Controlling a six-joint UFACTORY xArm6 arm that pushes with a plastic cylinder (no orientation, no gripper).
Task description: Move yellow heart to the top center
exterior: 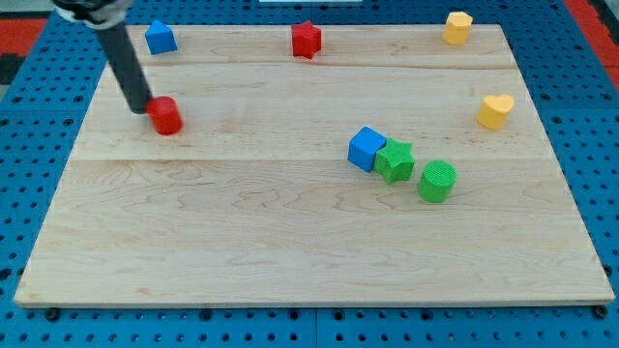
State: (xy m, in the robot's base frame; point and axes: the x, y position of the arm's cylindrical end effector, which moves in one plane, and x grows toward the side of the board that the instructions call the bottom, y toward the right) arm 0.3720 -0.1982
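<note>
Camera view places my tip (142, 106) at the far left of the board (290, 251), touching or just beside the left flank of the red block (166, 115). I carry no jaws: the arm ends in a plain rod, so nothing opens, closes or is held, and contact is by pushing alone.

The yellow heart (495, 111) sits at the right edge, in the far half, well apart from my tip. A second yellow block (457, 27) lies at the far right corner (shape unclear, not the heart, I judge).

Hazards, as I judge them:

- Dragging the red block along. Cause: sweeping right from the present contact instead of clearing it first.
- Striking the cluster of blue cube (367, 148), green star (395, 160) and green cylinder (436, 181) right of centre. Cause: a crossing path that runs too near.
- Pushing the heart off the right edge. Cause: contact on its left side; approach must be from its right and near side.
- Collision with the red star (306, 40) at far centre. Cause: overshoot.
- Heart slipping off the rod. Cause: off-centre push on its curved flank.
</note>
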